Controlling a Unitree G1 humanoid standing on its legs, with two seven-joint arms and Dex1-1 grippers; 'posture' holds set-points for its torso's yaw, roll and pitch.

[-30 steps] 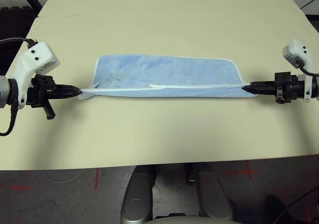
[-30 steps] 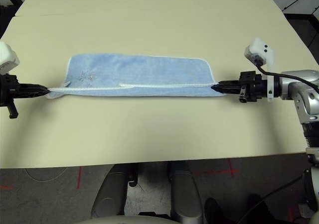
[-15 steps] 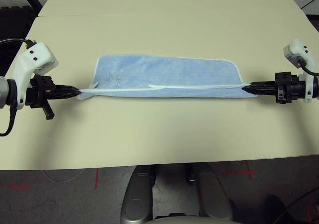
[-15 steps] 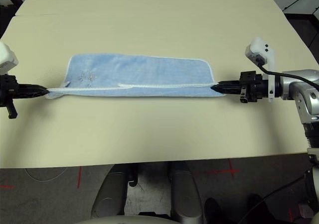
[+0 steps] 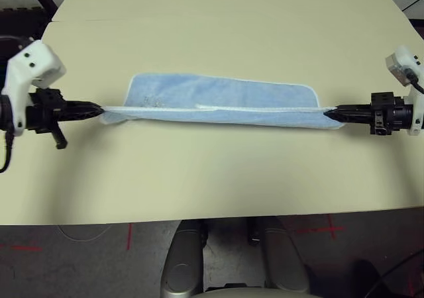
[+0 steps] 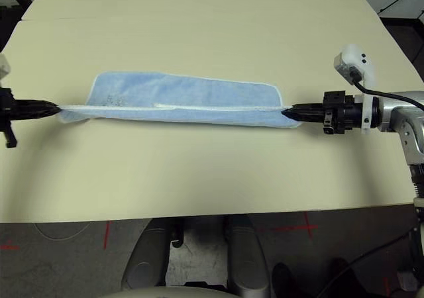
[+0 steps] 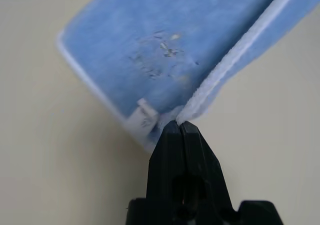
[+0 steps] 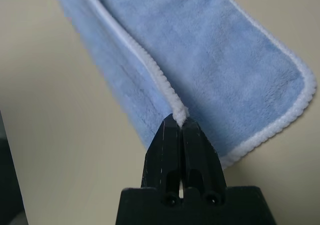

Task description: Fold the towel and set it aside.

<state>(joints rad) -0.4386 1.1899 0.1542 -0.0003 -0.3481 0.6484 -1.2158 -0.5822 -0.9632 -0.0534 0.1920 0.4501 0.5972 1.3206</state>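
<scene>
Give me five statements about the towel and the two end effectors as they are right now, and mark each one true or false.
1. The left end effector is shut on the towel. True.
2. The right end effector is open above the table. False: it is shut on the towel's white edging.
3. The towel is stretched between the two end effectors. True.
4. The towel is red. False: it is light blue.
5. A mug sits on the towel. False: nothing sits on it.
</scene>
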